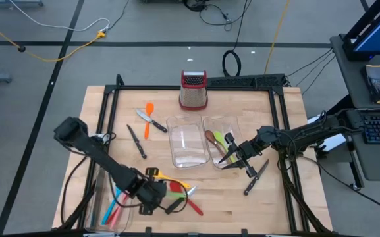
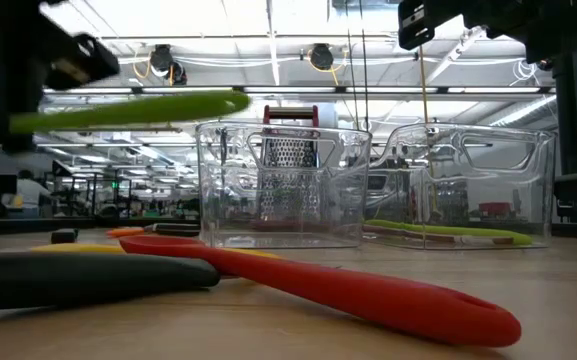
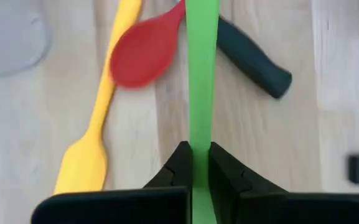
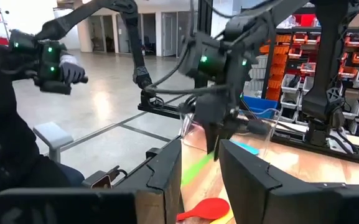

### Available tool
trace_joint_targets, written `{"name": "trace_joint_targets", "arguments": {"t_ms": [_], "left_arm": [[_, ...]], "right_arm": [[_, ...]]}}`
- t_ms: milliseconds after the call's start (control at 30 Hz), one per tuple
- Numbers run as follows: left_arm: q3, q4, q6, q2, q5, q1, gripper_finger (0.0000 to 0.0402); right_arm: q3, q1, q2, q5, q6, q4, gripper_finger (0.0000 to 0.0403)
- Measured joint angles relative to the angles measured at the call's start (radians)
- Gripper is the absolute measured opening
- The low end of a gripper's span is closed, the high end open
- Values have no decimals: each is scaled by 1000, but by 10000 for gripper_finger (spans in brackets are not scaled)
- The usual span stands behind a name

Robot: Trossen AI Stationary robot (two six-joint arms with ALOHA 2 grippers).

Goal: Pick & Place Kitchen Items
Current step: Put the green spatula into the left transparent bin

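Note:
My left gripper [image 3: 199,163] is shut on a green utensil [image 3: 201,74] near the table's front left, and the utensil shows level in the air in the low view [image 2: 128,108]. Under it on the wood lie a red spoon [image 3: 142,56], a yellow spatula [image 3: 92,137] and a black-handled knife [image 3: 254,62]. My right gripper [image 1: 232,157] hovers open over the right-hand clear tray [image 1: 224,135], with nothing between its fingers [image 4: 167,168]. My left gripper pinches the green utensil's long flat stem [image 3: 200,146] between its two fingers, one on each long edge. The fingers come steeply from above. The stem runs to the right from between the fingers. The utensil sits about level, lifted clear of the table and of the red spoon [image 2: 318,285].
Two clear trays [image 1: 188,142] stand mid-table, and the right one holds a green and a brown spoon. A metal grater [image 1: 193,89] stands behind them. An orange spatula [image 1: 148,118] and knives [image 1: 137,141] lie at the left. Another knife [image 1: 255,178] is at the right. Blue and pink utensils [image 1: 114,207] lie at the front left.

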Motion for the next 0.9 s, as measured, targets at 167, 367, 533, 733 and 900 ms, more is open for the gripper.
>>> {"name": "trace_joint_targets", "arguments": {"t_ms": [167, 367, 533, 733, 900], "left_arm": [[65, 15, -68, -104, -16, 23, 11], [113, 63, -199, -203, -17, 61, 11], [125, 195, -242, -241, -1, 95, 11], [126, 253, -366, -250, 36, 141, 11], [126, 237, -489, -250, 94, 184, 11]], "right_arm": [[0, 6, 0, 3, 0, 1, 100], [0, 52, 0, 35, -43, 50, 100], [0, 129, 5, 189, -195, 99, 100], [0, 212, 71, 304, -433, 176, 100], [5, 269, 172, 413, -580, 249, 100]]}}
